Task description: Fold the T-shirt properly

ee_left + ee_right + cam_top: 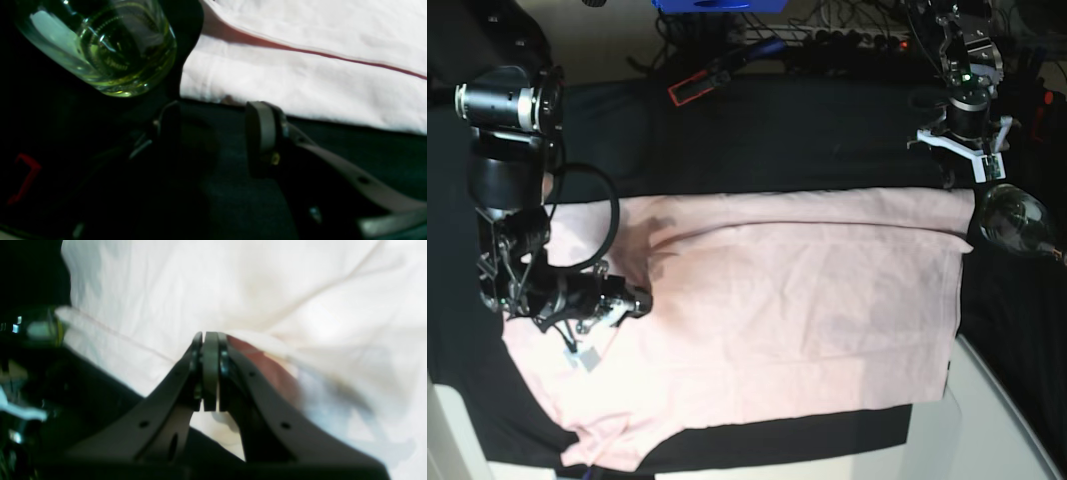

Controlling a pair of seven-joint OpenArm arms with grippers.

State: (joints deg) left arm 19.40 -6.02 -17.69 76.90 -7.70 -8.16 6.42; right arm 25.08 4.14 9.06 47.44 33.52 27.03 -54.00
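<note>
One pale pink T-shirt (777, 320) lies spread flat across the black-covered surface (777, 130). Two arms work it. The right end effector (210, 373) is pinched closed on a raised fold of the T-shirt near one side edge. The left end effector (213, 133) stands part open, holding nothing, just beside the shirt's opposite edge, near one glass bottle (100, 46).
</note>
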